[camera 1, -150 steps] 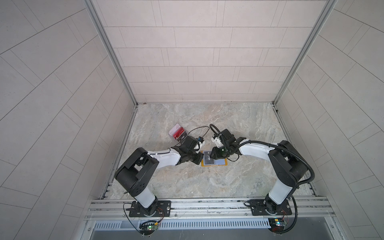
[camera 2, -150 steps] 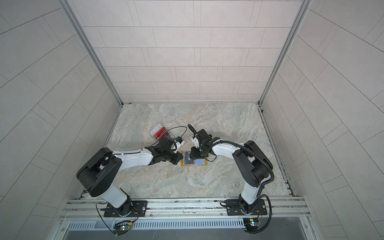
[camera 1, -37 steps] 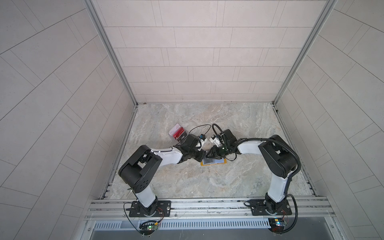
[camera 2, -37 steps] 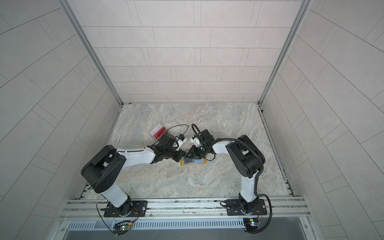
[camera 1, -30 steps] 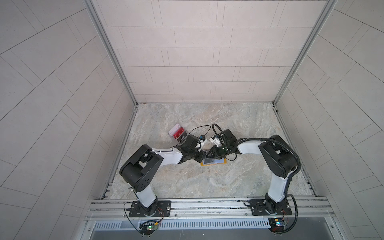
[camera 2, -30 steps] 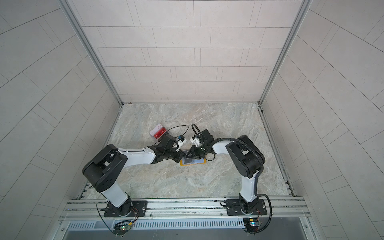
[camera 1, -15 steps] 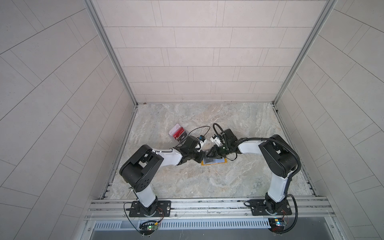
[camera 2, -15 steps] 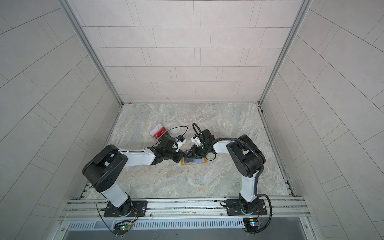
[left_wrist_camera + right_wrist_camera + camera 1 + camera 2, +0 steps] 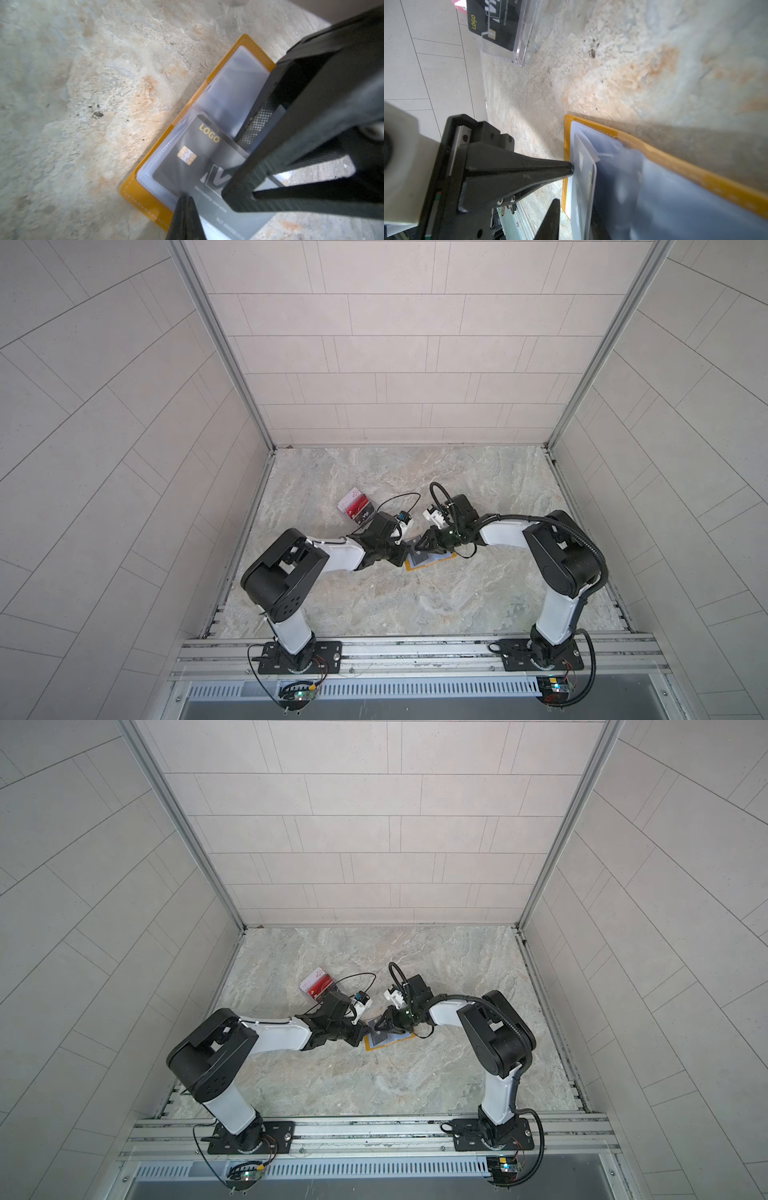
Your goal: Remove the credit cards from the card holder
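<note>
The mustard-yellow card holder [image 9: 432,563] [image 9: 390,1041] lies open on the marble floor, clear sleeves up. A dark credit card [image 9: 199,158] with gold "LOGO" and a chip sits in the sleeve by the holder's left end [image 9: 145,199]. My left gripper [image 9: 185,200] [image 9: 405,561] is shut, its tip pressed on that sleeve's edge [image 9: 574,166]. My right gripper [image 9: 583,197] [image 9: 417,549] is open a little and straddles the card's raised edge [image 9: 590,187]. One finger [image 9: 553,216] stands clear of the sleeve; the other is blurred behind the plastic.
A clear plastic box [image 9: 357,509] [image 9: 316,986] stands on the floor behind the left gripper, holding red and whitish cards and a black "LOGO" card [image 9: 494,22]. Tiled walls close in the left, right and back sides. The arms' bases sit on the front rail [image 9: 415,649].
Since five seconds ago the right arm has folded in and its gripper has stayed over the holder. Over the last second the right arm moves slightly right.
</note>
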Robot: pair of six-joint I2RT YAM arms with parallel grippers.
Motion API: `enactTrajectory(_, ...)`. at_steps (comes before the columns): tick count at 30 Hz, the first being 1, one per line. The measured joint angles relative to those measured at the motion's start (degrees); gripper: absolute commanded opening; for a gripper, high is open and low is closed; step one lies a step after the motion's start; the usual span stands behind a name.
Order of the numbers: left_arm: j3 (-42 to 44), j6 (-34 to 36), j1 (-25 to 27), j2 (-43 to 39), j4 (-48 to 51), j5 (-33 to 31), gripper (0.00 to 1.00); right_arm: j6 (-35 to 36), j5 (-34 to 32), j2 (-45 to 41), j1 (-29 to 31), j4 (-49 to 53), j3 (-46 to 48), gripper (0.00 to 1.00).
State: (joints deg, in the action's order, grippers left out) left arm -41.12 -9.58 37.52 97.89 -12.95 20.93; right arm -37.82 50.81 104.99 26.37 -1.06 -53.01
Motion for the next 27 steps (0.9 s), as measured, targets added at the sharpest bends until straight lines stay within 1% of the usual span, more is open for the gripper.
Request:
enactTrajectory(15, 0.0, 0.0, 0.0, 0.0, 0.0, -0.5, 0.00, -0.3, 0.9, -0.6, -1.8, -0.5, 0.7, 0.20)
enactTrajectory(27, 0.0, 0.0, 0.0, 0.0, 0.0, -0.6, 0.00, 0.2, 1.1, -1.7, -2.9, 0.3, 1.0, 0.20)
